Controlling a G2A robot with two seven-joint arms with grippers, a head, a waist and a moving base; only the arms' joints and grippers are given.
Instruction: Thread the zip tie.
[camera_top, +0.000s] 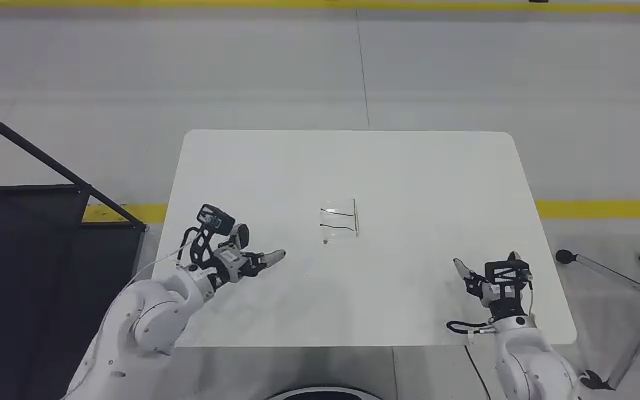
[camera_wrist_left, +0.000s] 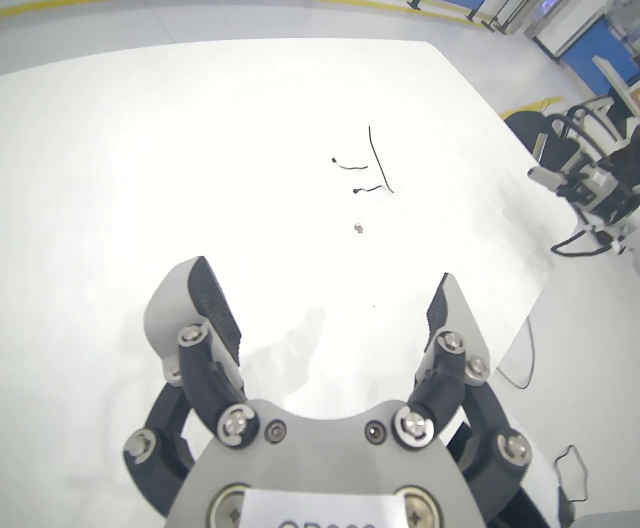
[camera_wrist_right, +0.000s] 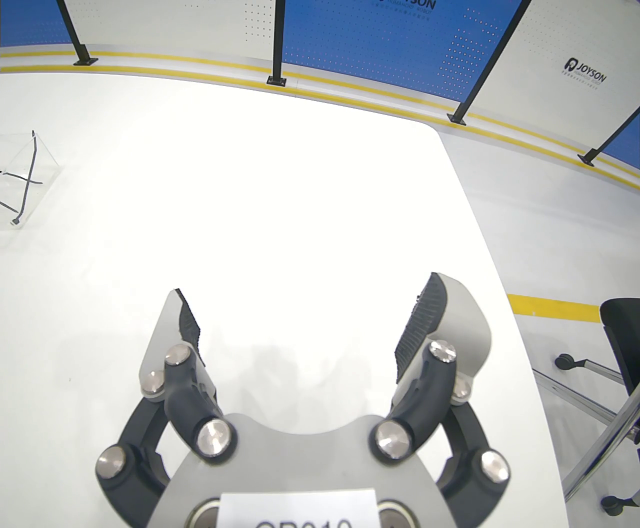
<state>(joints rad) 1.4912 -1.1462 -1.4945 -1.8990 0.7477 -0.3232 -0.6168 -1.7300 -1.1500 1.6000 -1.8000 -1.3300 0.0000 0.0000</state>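
Fingers (camera_wrist_left: 215, 300) are standing wide apart on the left gripper (camera_wrist_left: 322, 267), with nothing between the ribbed black pads, and it's hanging over the near part of the white table (camera_wrist_left: 125, 150). Over on the other side, the right gripper (camera_wrist_right: 305, 284) is doing the same: jaws spread, nothing held, hanging over the table's near right corner, well apart from its partner.

Moving out ahead of the left gripper now, a small dark speck (camera_wrist_left: 358, 228) is lying on the tabletop, between those fingertips and the target. Just beyond that speck, the zip tie (camera_wrist_left: 376, 157) is lying near the middle of the table, well clear of both grippers. It's sitting forward and to the right of the left one, forward and to the left of the right one. It's showing as one long black strand with two shorter black lengths beside it, each ending in a small head. From the right wrist, the black strands are looking propped on a clear, wedge-shaped holder (camera_wrist_right: 47, 170).
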